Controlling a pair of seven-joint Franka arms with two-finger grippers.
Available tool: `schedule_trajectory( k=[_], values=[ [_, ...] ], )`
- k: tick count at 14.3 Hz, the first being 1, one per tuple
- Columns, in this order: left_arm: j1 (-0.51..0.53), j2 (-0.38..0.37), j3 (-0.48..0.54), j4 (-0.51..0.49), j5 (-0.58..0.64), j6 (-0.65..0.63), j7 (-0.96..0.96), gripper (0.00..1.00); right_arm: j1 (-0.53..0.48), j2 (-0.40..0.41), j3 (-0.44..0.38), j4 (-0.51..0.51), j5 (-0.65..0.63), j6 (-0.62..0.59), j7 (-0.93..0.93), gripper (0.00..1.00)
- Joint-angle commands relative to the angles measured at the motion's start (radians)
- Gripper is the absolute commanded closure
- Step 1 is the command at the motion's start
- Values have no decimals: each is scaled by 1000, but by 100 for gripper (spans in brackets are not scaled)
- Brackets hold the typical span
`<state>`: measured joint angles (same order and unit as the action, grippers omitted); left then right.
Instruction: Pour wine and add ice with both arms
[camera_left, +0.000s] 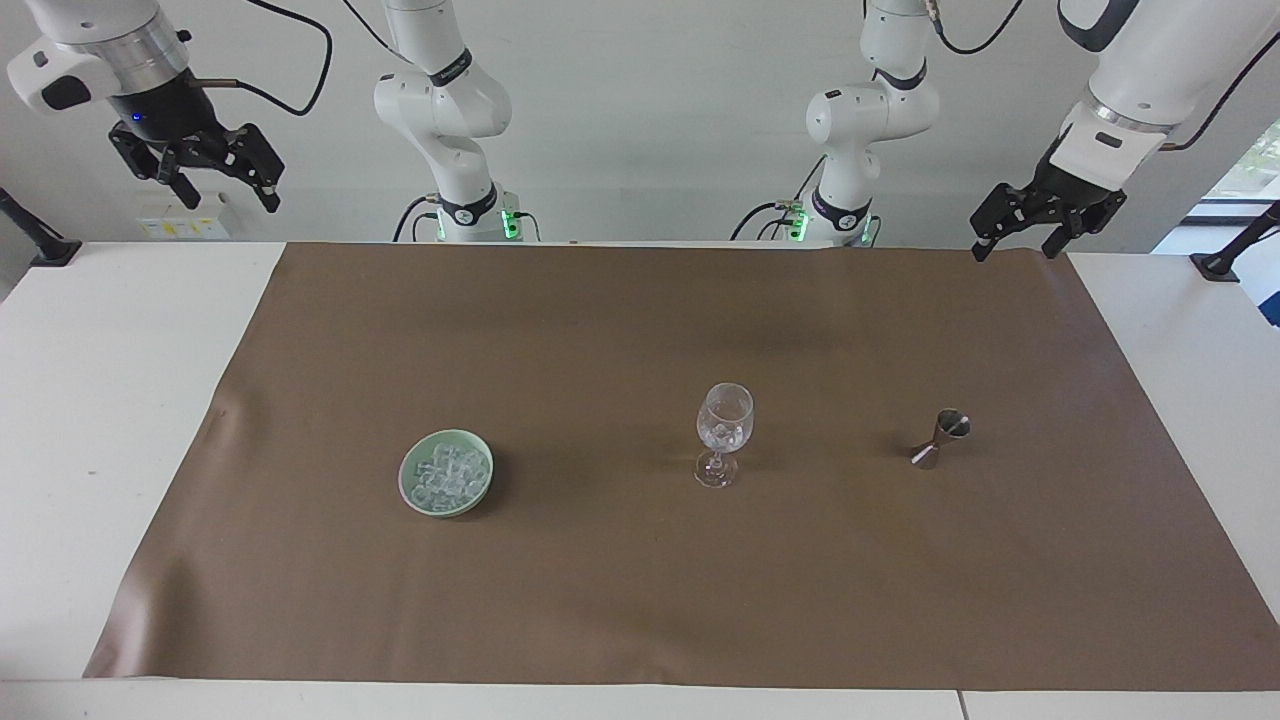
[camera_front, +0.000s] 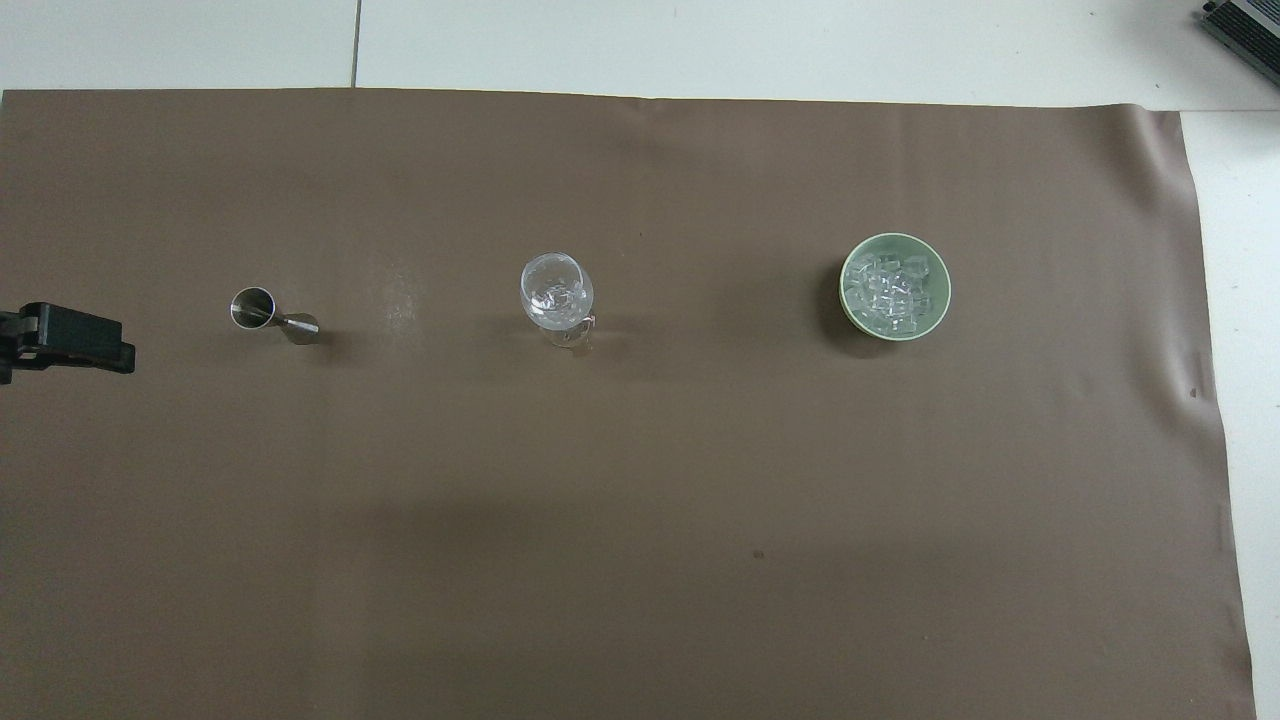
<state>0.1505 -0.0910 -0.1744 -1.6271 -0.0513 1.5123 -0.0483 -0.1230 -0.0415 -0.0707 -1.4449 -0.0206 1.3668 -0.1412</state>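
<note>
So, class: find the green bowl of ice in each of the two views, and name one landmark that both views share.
Facing view: the green bowl sits low, toward that picture's left, on the brown mat.
Overhead view: the green bowl sits toward that picture's right, above the middle.
Shared landmark: the wine glass stands mid-mat beside it, with the metal jigger past the glass.

Both white jointed arms hung raised at the robots' end of the worktop, holding nothing. The left arm's black two-finger claw (camera_left: 1017, 243) hovered over the middle of the mat's edge at its own end, fingers spread and tilted downward. The right arm's black claw (camera_left: 228, 192) was lifted higher, out past its end of the worktop, fingers also apart.
</note>
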Motion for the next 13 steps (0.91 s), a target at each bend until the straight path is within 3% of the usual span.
schedule_trajectory(
  k=[1,13],
  values=[
    [3,-10,3,4,5,-21,10,0,-3,-31,8,-40,11,15,15,0],
    [1,-10,3,4,5,-21,10,0,33,-31,12,-35,16,5,20,0]
  ],
)
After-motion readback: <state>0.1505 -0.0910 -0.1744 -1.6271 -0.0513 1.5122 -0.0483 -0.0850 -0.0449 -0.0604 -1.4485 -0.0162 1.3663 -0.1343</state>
